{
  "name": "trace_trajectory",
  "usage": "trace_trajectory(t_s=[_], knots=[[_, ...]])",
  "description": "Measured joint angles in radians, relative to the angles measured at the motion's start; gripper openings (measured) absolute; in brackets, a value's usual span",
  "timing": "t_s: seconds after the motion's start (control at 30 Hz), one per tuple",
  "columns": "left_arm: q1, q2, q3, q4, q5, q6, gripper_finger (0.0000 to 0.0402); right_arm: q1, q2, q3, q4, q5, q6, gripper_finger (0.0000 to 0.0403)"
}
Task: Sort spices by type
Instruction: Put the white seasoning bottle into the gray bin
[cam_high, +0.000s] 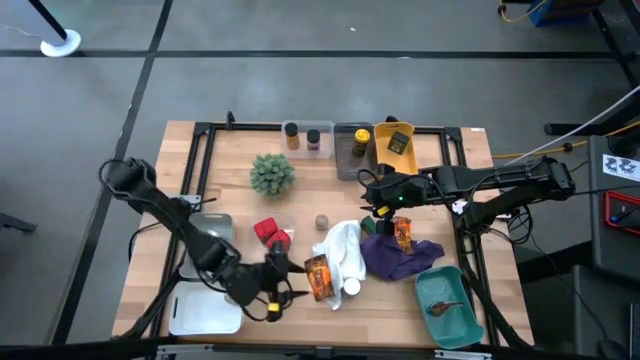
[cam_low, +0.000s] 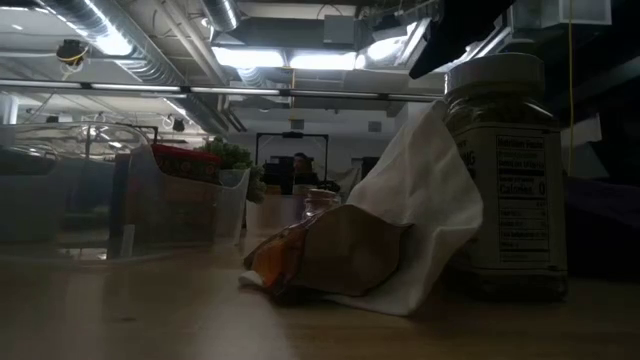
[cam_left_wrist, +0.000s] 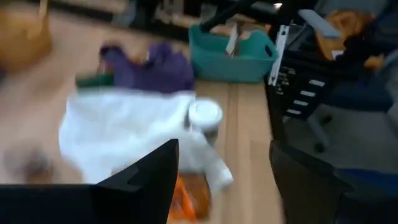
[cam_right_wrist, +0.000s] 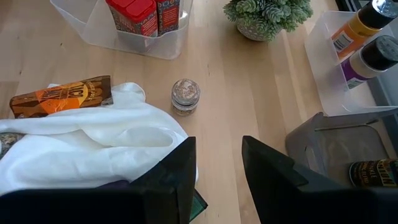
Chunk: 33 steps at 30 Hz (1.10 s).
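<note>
High view: left claw (cam_high: 283, 272) open at 9 o'clock of foil packet (cam_high: 319, 277), apparently for pickup; right claw (cam_high: 374, 200) open, empty.

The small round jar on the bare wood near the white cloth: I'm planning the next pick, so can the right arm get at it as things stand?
Probably yes. The small round jar stands alone on bare wood, clear of the white cloth, and the right end effector is open with nothing between them.

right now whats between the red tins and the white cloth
Only the small round jar standing on bare table, between the red tins and the white cloth; the right wrist view shows it best.
</note>
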Motion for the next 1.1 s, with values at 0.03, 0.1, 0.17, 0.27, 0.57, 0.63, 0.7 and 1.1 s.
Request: trace_trajectory(t_s=[0.03, 0.1, 0.17, 0.27, 0.57, 0.63, 0.7, 1.1], knots=[[0.009, 0.016, 0.000, 0.042, 0.000, 0.071, 0.0233, 0.000, 0.000, 0.000, 0.000, 0.000, 0.000, 0.0131], [0.026, 0.055, 0.000, 0.115, 0.000, 0.185, 0.0233, 0.000, 0.000, 0.000, 0.000, 0.000, 0.000, 0.0131], [0.044, 0.093, 0.000, 0.168, 0.000, 0.260, 0.0233, 0.000, 0.000, 0.000, 0.000, 0.000, 0.000, 0.0131], [0.072, 0.149, 0.000, 0.237, 0.001, 0.309, 0.0233, 0.000, 0.000, 0.000, 0.001, 0.000, 0.000, 0.0131], [0.163, 0.317, 0.000, 0.513, 0.154, 0.315, 0.0233, 0.000, 0.000, 0.000, 0.003, 0.000, 0.000, 0.0131], [0.174, 0.349, 0.007, 0.529, 0.167, 0.314, 0.0233, 0.000, 0.000, 0.000, 0.003, 0.000, 0.000, 0.0131], [0.184, 0.375, 0.021, 0.530, 0.170, 0.313, 0.0233, 0.000, 0.000, 0.000, 0.003, 0.000, 0.000, 0.0131], [0.215, 0.460, 0.095, 0.525, 0.262, 0.235, 0.0233, 0.000, 0.000, 0.000, 0.003, 0.000, 0.000, 0.0131]])
